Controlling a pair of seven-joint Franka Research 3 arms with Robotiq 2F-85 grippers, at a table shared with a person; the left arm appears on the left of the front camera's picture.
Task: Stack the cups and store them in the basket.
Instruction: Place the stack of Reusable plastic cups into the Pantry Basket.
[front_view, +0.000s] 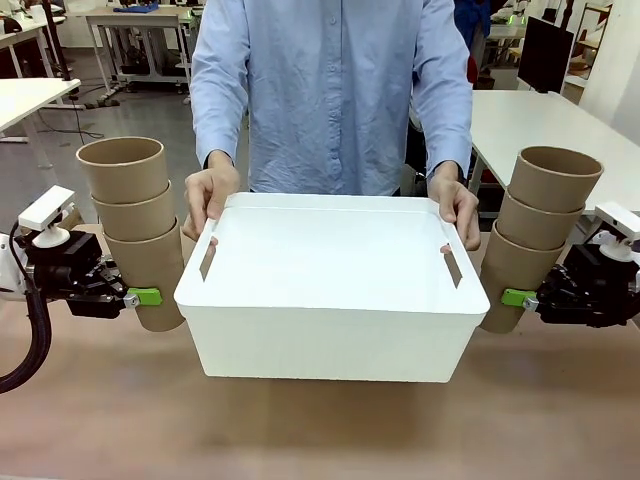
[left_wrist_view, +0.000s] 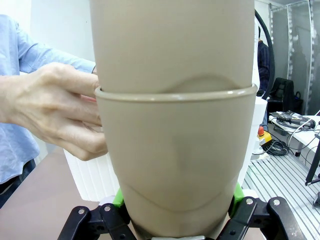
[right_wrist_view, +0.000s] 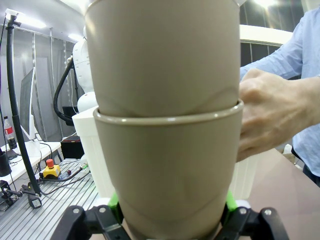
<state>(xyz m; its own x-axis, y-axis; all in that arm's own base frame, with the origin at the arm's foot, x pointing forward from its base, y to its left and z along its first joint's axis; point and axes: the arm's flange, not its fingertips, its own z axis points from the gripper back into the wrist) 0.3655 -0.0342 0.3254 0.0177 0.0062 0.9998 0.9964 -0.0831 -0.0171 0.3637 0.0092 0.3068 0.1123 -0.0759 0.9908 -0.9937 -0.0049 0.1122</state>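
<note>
Tan cups (front_view: 135, 215), three nested, are clamped by the left gripper (front_view: 140, 297) near the table's (front_view: 100, 420) left edge; the right gripper (front_view: 515, 298) pinches a second stack (front_view: 540, 225) near its right edge. Between them sits the basket (front_view: 330, 340), a person's hands (front_view: 208, 195) holding it.

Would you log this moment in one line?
left gripper: holds left cups; right gripper: holds right cups; basket: held by person

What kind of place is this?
Probably a robotics lab: white worktables and a dark monitor stand behind the person, and a red emergency-stop button sits by cables on a metal bench.
</note>
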